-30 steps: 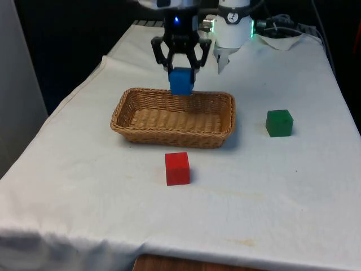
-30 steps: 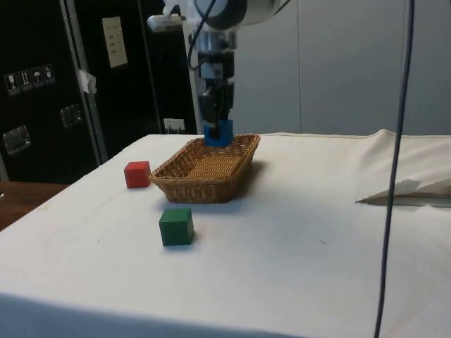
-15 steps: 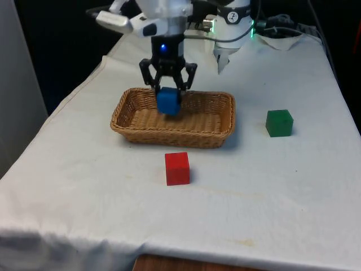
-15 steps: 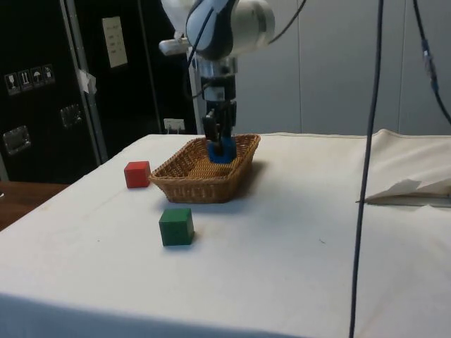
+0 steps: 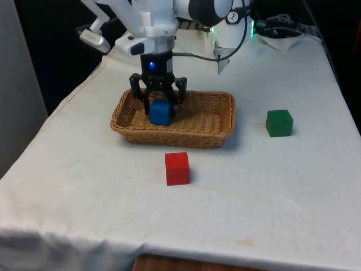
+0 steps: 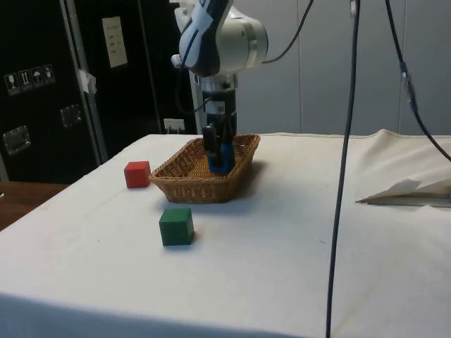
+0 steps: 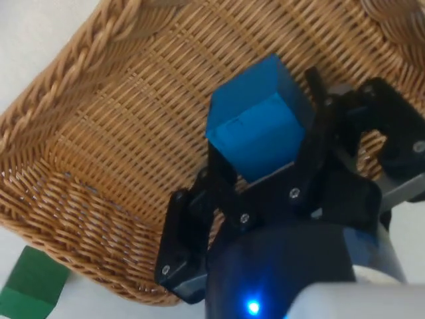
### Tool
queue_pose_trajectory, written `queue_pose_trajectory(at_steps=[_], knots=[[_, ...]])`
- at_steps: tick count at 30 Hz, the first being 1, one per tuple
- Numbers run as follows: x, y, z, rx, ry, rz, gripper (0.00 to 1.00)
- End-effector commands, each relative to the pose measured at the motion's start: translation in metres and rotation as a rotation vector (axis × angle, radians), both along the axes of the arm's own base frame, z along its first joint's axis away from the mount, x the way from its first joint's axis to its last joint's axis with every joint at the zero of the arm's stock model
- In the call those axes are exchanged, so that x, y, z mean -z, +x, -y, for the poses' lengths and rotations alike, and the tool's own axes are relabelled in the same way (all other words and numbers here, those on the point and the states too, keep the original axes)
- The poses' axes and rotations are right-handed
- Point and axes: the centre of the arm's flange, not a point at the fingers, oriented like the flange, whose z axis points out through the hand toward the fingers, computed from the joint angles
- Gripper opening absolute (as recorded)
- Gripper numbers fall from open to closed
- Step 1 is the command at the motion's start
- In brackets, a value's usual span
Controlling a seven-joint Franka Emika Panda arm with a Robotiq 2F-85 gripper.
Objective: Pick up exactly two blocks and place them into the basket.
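One blue block point(image 5: 160, 112) is held clamped in the pincer point(image 5: 158, 105) low inside the basket point(image 5: 215, 134) | step: first placement | next: release is called for, then a second block is to be fetched.

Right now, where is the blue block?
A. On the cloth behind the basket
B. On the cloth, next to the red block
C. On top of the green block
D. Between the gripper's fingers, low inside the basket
D: the gripper is shut on the blue block inside the basket; the wrist view shows wicker around it.
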Motion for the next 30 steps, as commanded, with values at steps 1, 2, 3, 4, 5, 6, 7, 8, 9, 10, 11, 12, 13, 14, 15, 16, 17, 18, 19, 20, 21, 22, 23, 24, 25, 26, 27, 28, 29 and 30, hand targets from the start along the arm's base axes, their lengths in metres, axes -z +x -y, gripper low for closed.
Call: queue_pose_trajectory(at_steps=[1, 2, 3, 4, 5, 6, 7, 8, 9, 10, 11, 12, 13, 14, 15, 16, 17, 18, 19, 20, 21, 22, 23, 24, 25, 26, 27, 28, 29, 30], knots=[[0.001, 0.002, -0.001, -0.002, 0.005, 0.013, 0.46], [0.001, 0.000, 0.000, 0.000, 0.000, 0.000, 0.56], [0.001, 0.002, 0.000, -0.001, 0.005, 0.014, 0.56], [0.001, 0.002, 0.000, -0.001, 0.005, 0.014, 0.66], [0.001, 0.003, 0.000, -0.001, 0.005, 0.015, 0.76], [0.002, 0.003, 0.000, -0.001, 0.005, 0.015, 0.86], [0.002, 0.003, 0.000, -0.002, 0.006, 0.015, 0.95], [0.002, 0.003, 0.000, -0.003, 0.006, 0.016, 1.00], [0.003, 0.003, 0.000, -0.001, 0.007, 0.016, 1.00], [0.003, 0.003, 0.000, -0.001, 0.007, 0.016, 1.00], [0.003, 0.003, 0.000, -0.002, 0.007, 0.016, 1.00], [0.003, 0.002, 0.001, 0.002, 0.002, 0.003, 1.00], [0.003, 0.003, 0.000, -0.002, 0.007, 0.016, 1.00], [0.002, 0.004, 0.000, -0.001, 0.006, 0.017, 1.00], [-0.002, 0.005, 0.001, -0.001, 0.006, 0.016, 1.00], [-0.009, 0.009, 0.001, -0.002, 0.004, 0.019, 1.00], [-0.009, 0.009, 0.001, -0.002, 0.004, 0.019, 1.00], [-0.015, 0.014, 0.000, -0.006, 0.007, 0.023, 1.00], [-0.018, 0.016, 0.001, -0.006, 0.008, 0.025, 1.00], [-0.014, 0.015, 0.000, -0.007, 0.007, 0.031, 1.00], [-0.021, 0.018, 0.001, -0.006, 0.010, 0.026, 1.00], [-0.024, 0.020, 0.000, -0.008, 0.013, 0.028, 1.00], [-0.027, 0.022, 0.000, -0.010, 0.017, 0.030, 1.00], [-0.032, 0.026, -0.001, -0.014, 0.023, 0.035, 1.00], [-0.034, 0.028, -0.002, -0.017, 0.026, 0.038, 1.00], [-0.037, 0.030, -0.002, -0.019, 0.028, 0.041, 1.00], [-0.037, 0.030, -0.002, -0.019, 0.028, 0.041, 1.00], [-0.037, 0.031, -0.002, -0.021, 0.030, 0.049, 1.00], [-0.040, 0.034, -0.003, -0.023, 0.033, 0.046, 1.00], [-0.042, 0.036, -0.002, -0.026, 0.034, 0.049, 1.00]])
